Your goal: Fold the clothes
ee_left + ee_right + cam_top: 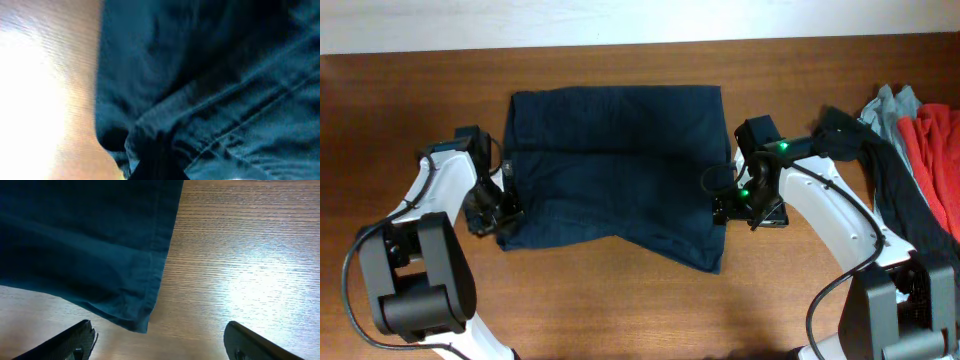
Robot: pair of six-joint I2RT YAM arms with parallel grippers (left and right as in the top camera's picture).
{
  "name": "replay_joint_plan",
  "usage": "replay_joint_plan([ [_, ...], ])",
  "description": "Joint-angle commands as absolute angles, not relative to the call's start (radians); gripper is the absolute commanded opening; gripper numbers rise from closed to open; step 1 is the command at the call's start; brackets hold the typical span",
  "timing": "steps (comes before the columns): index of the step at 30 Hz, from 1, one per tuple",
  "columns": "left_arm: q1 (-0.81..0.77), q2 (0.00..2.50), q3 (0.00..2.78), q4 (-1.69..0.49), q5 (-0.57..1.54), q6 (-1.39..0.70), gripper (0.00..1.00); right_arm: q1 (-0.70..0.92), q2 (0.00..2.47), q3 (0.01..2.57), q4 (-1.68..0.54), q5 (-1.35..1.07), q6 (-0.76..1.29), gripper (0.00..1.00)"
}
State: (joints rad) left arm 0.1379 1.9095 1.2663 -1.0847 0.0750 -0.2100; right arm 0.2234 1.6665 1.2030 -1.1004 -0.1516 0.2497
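Observation:
A dark navy garment (620,165) lies folded flat in the middle of the table. My left gripper (500,215) is at its lower left corner. In the left wrist view the navy cloth (210,75) fills most of the frame, and the dark fingers (156,162) sit together with cloth bunched round them, shut on it. My right gripper (735,208) is at the garment's right edge. In the right wrist view its fingers (160,347) are wide apart and empty, just above bare wood. A hemmed corner of the garment (135,315) hangs just beyond them.
A pile of other clothes lies at the table's right edge: a black piece (880,170), a grey piece (898,108) and a red piece (935,150). Brown wooden table top (620,310) surrounds the garment.

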Motion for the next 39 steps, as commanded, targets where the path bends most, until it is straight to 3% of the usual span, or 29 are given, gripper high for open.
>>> replay_joint_plan([
  [1,0.141,1.901,1.242,-1.166,0.124,-0.181,0.00,0.228,1.662,1.207,-1.103,-0.150,0.240,0.90],
  [8,0.143,1.766,1.242,-1.228,0.107,-0.182,0.00,0.228,1.662,1.207,-1.100,-0.147,0.240,0.98],
  [15,0.162,1.651,1.240,-1.238,0.058,-0.182,0.00,0.229,1.663,1.137,-1.011,-0.264,0.220,1.00],
  [16,0.162,1.654,1.234,-1.227,0.060,-0.182,0.03,0.230,1.663,1.109,-0.986,-0.302,0.198,0.96],
  [17,0.162,1.656,1.225,-1.215,0.060,-0.182,0.16,0.230,1.664,1.081,-0.971,-0.317,0.194,0.93],
  [19,0.162,1.657,1.202,-1.185,0.062,-0.182,0.28,0.230,1.666,1.026,-0.945,-0.319,0.195,0.88],
  [22,0.162,1.657,1.148,-1.118,0.090,-0.183,0.39,0.230,1.675,0.937,-0.889,-0.372,0.195,0.76],
  [26,0.162,1.657,1.089,-1.054,0.109,-0.182,0.43,0.230,1.676,0.882,-0.845,-0.438,0.194,0.58],
  [28,0.162,1.657,1.063,-1.020,0.109,-0.182,0.47,0.230,1.676,0.871,-0.841,-0.472,0.194,0.39],
  [33,0.162,1.657,1.039,-0.966,0.109,-0.182,0.51,0.230,1.676,0.870,-0.859,-0.471,0.196,0.07],
  [39,0.162,1.657,1.002,-0.931,0.109,-0.166,0.50,0.229,1.676,0.870,-0.859,-0.443,0.201,0.04],
])
